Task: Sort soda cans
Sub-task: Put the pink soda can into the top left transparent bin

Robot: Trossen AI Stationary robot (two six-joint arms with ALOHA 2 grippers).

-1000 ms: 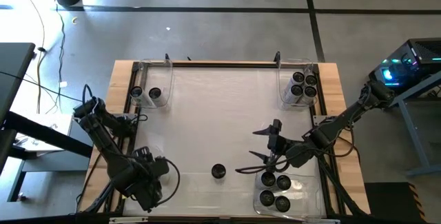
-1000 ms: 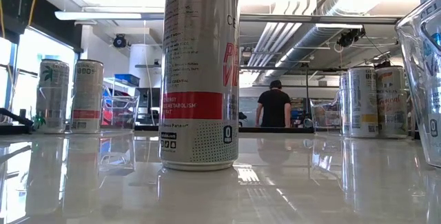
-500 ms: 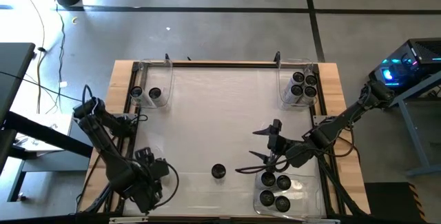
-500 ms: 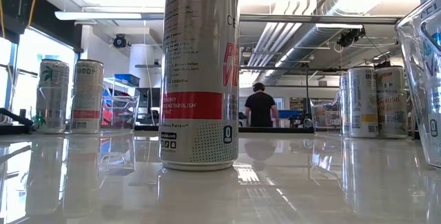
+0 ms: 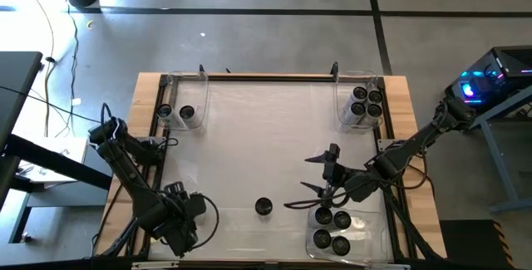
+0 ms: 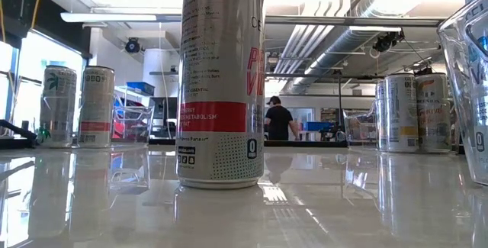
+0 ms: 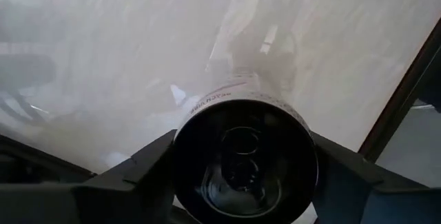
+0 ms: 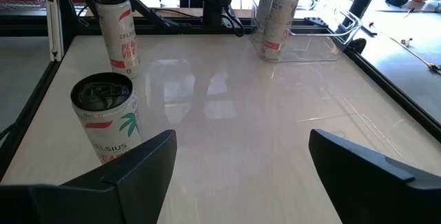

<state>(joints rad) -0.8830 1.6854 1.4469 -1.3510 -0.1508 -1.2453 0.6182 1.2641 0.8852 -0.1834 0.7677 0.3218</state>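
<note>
At the table's near left corner, the left gripper point(image 5: 179, 230) has its fingers point(image 7: 141, 165) on either side of a can point(image 7: 244, 156), apparently closing on it. Two cans point(image 5: 175, 113) stand in the far-left bin point(image 5: 170, 81). One can point(image 5: 263, 207) stands alone mid-table, unsorted. The right gripper point(image 5: 320, 189) hovers wide open and empty beside the near-right bin point(image 5: 378, 241), which holds four cans point(image 5: 331, 229); four more cans point(image 5: 366, 104) fill the far-right bin point(image 5: 342, 83). Sorting looks mostly done, with two cans left. A person point(image 6: 277, 118) walks in the room beyond; nothing blocks the lone can.
</note>
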